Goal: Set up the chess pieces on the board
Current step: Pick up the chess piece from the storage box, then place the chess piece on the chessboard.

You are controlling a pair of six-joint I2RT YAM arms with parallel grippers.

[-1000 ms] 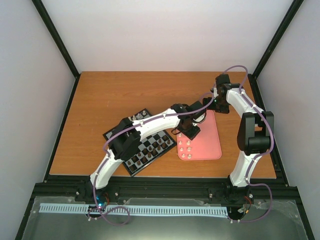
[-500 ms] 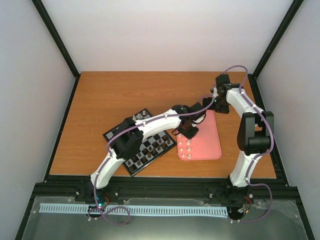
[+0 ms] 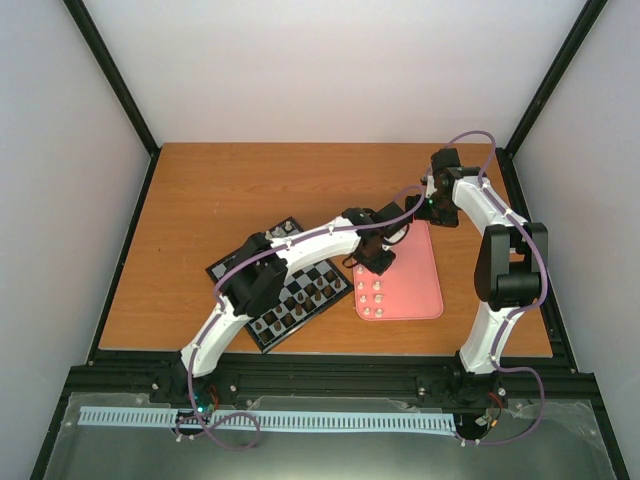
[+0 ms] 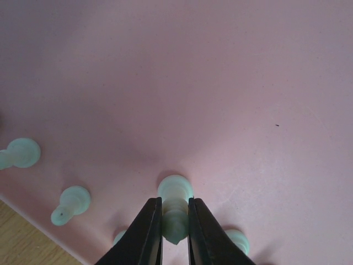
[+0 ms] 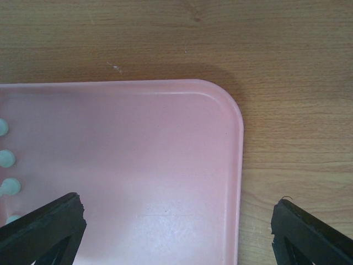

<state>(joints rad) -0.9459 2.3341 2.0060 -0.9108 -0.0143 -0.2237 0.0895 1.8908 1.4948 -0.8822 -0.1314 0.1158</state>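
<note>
Where the wooden table (image 3: 220, 190) starts at our left, we see the board (image 3: 300, 316) lying askew, with dark pieces (image 3: 285, 312) on its near squares, too small for us to name. Next, the left gripper (image 4: 175, 205) has its jaws pinched nearly together on one cream chess piece (image 4: 175, 187) standing on the pink tray (image 3: 425, 290); more chess pieces (image 3: 373, 298) stand just beside it. Farthest right, the right gripper (image 5: 176, 205) hangs above the tray's corner, jaws spread wide, holding nothing.
</note>
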